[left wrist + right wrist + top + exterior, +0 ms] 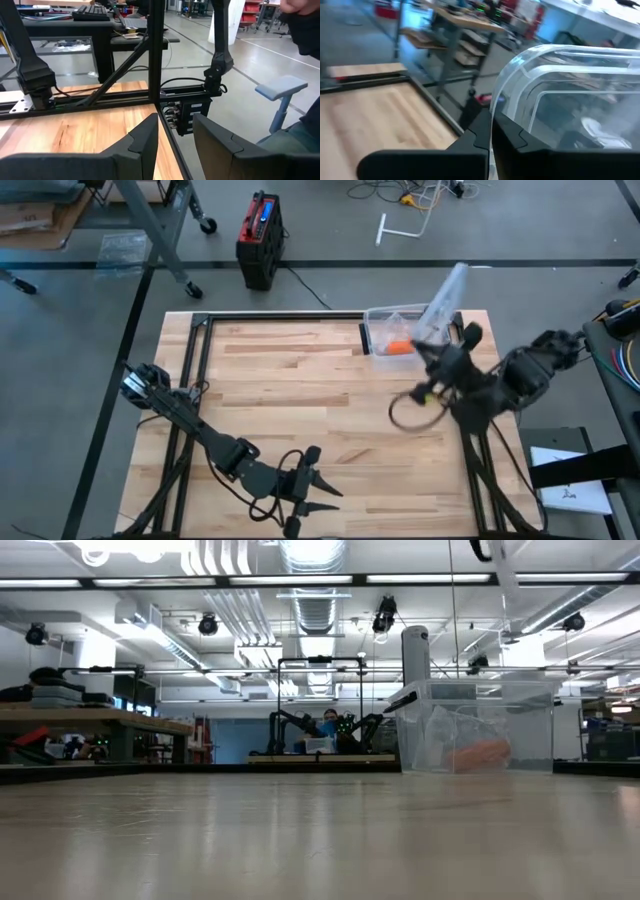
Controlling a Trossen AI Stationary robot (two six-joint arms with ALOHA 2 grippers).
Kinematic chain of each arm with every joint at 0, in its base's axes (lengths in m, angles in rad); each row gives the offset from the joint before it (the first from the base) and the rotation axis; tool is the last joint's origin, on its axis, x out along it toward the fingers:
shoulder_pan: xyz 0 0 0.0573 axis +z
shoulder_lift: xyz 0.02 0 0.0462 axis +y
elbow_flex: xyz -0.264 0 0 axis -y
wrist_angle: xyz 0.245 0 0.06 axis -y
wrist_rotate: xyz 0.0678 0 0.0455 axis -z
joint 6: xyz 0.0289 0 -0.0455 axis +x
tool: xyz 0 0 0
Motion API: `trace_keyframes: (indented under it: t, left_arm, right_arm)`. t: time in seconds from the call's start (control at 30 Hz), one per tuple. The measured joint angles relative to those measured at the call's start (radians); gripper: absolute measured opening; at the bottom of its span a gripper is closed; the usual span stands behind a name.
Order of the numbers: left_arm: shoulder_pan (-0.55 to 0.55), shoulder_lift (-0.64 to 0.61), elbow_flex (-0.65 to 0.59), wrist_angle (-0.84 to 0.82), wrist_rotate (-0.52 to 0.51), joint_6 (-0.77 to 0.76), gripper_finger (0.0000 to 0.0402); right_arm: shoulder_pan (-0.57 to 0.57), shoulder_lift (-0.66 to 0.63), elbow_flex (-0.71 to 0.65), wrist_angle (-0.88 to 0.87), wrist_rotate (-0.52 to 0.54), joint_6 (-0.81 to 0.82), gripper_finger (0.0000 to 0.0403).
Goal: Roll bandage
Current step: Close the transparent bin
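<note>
Our right end effector (440,345), pinching the clear lid (440,305), hovers just beside the bin (385,320) holding the bandage (400,347); our left end effector (315,480), slightly spread, waits far off.

- Bandage (400,347): showing only as an orange patch inside the clear box (381,315), part lying under the raised lid (441,302); through the box wall in the low view it is blurring, rolled or loose not readable.
- Right gripper (490,142): fingertips pressing together on the lid's rim, hiding that edge.
- Person's sleeve (305,25): running off the picture's corner.
</note>
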Motion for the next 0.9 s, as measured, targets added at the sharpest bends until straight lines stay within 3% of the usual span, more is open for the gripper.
trace_keyframes:
  t: [0.17, 0.27, 0.47, 0.63, 0.9]
  left_arm:
    - [0.0, 0.0, 0.0, 0.001, -0.004, 0.0, 0.0114]
    - [0.003, 0.0, 0.0, 0.0, -0.004, 0.0, 0.0114]
    - [0.011, 0.0, 0.0, 0.0, -0.004, -0.008, 0.0114]
    - [0.01, 0.0, 0.0, -0.003, -0.004, -0.012, 0.0114]
    - [0.01, 0.002, 0.0, -0.028, -0.004, -0.012, 0.0114]
  right_arm:
    - [-0.095, -0.076, -0.16, 0.147, -0.007, -0.036, 0.0]
    - [-0.164, -0.104, -0.264, 0.365, -0.037, -0.155, 0.0]
    - [-0.377, -0.118, -0.49, 0.955, -0.308, -0.539, 0.0]
    - [-0.521, -0.109, -0.627, 1.108, -0.426, -0.541, 0.0]
    - [-0.555, -0.056, -0.735, 1.339, -0.607, -0.396, 0.0]
